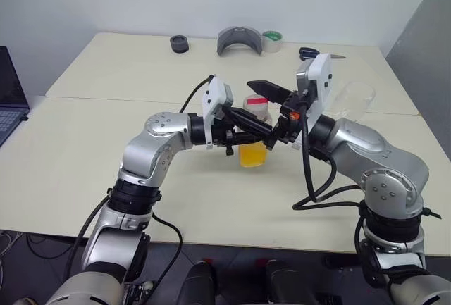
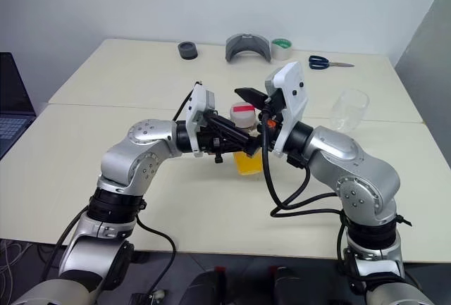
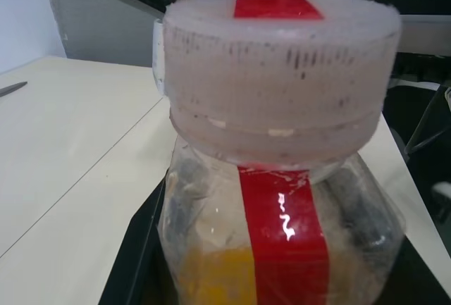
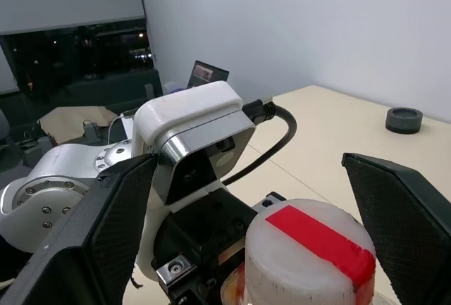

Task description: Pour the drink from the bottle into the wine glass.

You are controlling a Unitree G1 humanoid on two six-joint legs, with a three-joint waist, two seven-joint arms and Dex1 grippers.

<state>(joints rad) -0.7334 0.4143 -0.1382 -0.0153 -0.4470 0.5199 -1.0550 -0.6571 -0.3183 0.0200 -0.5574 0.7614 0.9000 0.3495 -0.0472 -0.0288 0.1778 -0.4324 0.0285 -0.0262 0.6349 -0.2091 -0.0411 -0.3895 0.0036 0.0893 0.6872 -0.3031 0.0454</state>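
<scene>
Even, diffuse overhead light fills the room, and the cream tabletop (image 1: 84, 157) reads bright with only soft, faint shadows under the arms. In the left wrist view a small white glare streak sits on the red label strip of the bottle (image 3: 282, 217), whose cap (image 3: 278, 83) looks slightly soft from closeness. In the right wrist view, the dark window area behind is dim, and the near black fingers (image 4: 394, 213) are blurred.

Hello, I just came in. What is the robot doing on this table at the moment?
The left gripper is shut on the bottle, holding it upright over the table. The drink is inside and the cap is on. The right gripper stands open on either side of the cap, not yet closed. The wine glass waits, empty, on the robot's right.
</scene>
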